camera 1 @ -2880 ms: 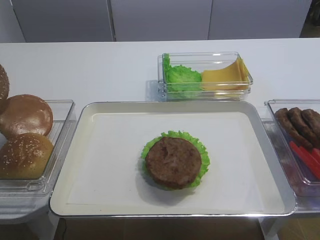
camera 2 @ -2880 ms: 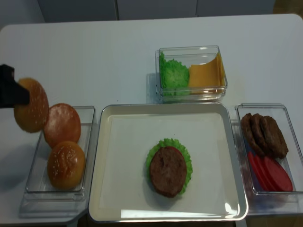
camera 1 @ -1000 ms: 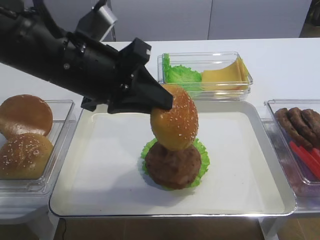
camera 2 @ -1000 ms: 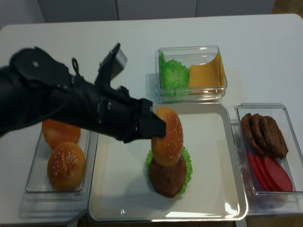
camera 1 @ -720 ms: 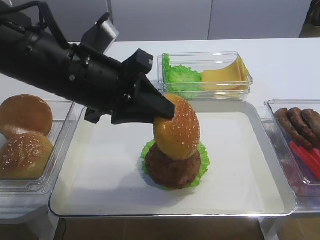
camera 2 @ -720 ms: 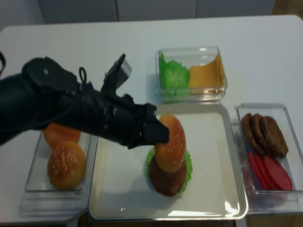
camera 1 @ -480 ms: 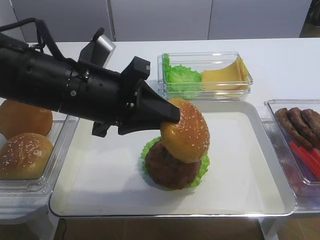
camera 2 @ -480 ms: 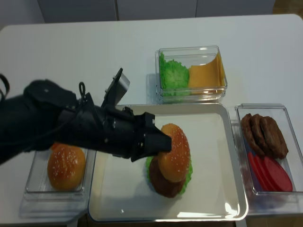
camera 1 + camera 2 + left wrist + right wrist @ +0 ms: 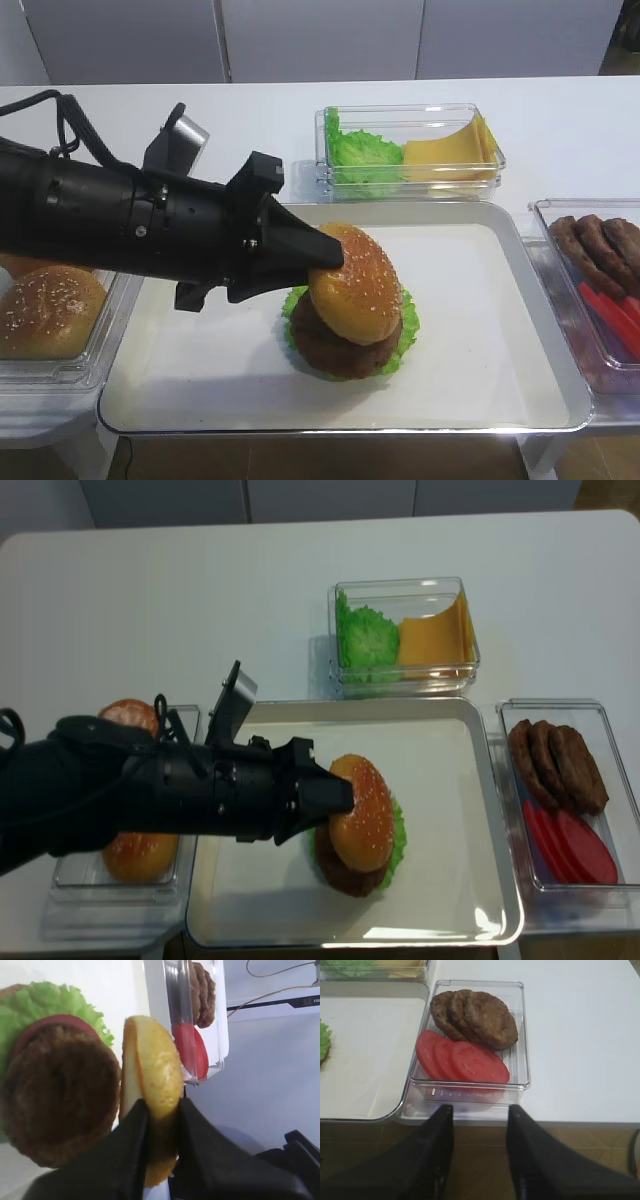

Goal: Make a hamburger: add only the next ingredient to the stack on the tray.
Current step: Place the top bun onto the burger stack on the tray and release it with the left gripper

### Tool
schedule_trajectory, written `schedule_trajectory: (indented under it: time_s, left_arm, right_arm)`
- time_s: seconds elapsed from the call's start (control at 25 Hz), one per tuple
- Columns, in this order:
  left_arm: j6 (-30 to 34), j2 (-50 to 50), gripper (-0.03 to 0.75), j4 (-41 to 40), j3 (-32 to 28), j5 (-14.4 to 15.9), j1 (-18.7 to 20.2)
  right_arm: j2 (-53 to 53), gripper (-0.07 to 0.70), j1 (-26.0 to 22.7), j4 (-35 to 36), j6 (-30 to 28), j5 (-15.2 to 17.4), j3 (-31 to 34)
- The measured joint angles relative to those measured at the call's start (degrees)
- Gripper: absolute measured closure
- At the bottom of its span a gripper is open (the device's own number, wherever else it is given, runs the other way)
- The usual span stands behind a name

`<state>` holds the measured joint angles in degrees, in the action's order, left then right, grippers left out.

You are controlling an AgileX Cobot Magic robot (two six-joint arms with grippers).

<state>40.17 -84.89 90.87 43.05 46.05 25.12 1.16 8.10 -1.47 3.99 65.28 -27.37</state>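
- vs half a second ago: sesame bun top (image 9: 352, 283) is lower, still held at about the same steep tilt over the patty (image 9: 340, 342).
- Arm has dropped too; it now hides part of the smooth bun in the left bin (image 9: 95, 358), only the other sesame bun (image 9: 48, 312) shows clearly in the high view.
- left gripper (image 9: 322, 256): reaches in nearly horizontal from the left, jaws clamped tight on the near rim of the bun top. Wrist view confirms the fingers (image 9: 131, 1145) pinch the bun edge.
- Stack: patty plus lettuce (image 9: 406, 318) directly under the fingertips, mid tray (image 9: 300, 418).
- Bun leans, far edge down toward the lettuce, gripped edge higher.
- right gripper (image 9: 479, 1125): parked off the table edge, near the patty/tomato bin (image 9: 470, 1039). Holds nothing; fingers stand apart in its wrist view, about half open.
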Motion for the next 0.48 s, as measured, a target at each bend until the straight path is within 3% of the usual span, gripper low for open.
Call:
schedule_trajectory:
  time_s: [0.2, 0.48]
  left_arm:
    - [2.78, 0.0, 0.601, 5.89, -1.93, -0.24, 0.0]
    - [2.87, 0.0, 0.601, 8.1, -2.07, -0.38, 0.0]
  right_arm:
    - [0.0, 0.36, 0.0, 0.0, -0.09, 0.0, 0.0]
    - [0.0, 0.36, 0.0, 0.0, -0.09, 0.0, 0.0]
